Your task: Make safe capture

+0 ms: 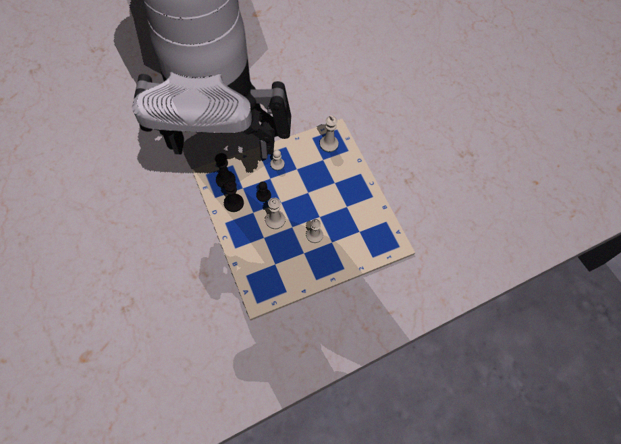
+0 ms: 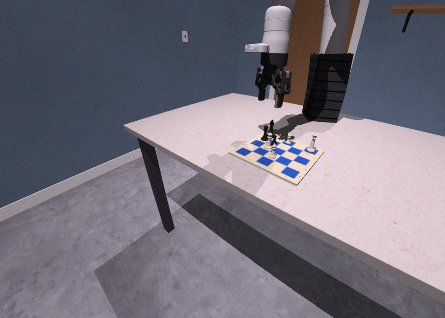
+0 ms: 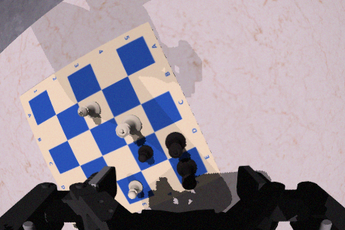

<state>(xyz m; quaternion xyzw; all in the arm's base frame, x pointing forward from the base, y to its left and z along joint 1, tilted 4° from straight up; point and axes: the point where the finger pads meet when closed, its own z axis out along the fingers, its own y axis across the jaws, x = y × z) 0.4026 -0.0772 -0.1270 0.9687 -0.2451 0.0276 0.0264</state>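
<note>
A small chessboard [image 1: 370,212] [image 2: 306,172] [image 3: 108,69] with blue and cream squares lies on the table. A black king [image 1: 222,171] [image 2: 272,125] [image 3: 187,170] stands on E5. Another black piece [image 1: 233,200] [image 2: 265,132] [image 3: 175,142] stands on D5 and a black pawn [image 1: 262,192] [image 3: 145,152] on D4. A white piece [image 1: 274,213] [image 3: 129,127] stands on C4 and another white piece [image 1: 314,230] [image 3: 90,109] on B3. A white pawn [image 1: 277,160] [image 3: 132,190] stands on E3 and the white king [image 1: 328,133] [image 2: 312,142] on E1. My gripper [image 2: 270,98] [image 3: 177,181] is open and empty, high above the board's E edge.
A black ribbed box [image 2: 327,88] stands at the back of the table, behind the board. The table's front edge [image 1: 451,319] runs close to the board's A side, with grey floor beyond it.
</note>
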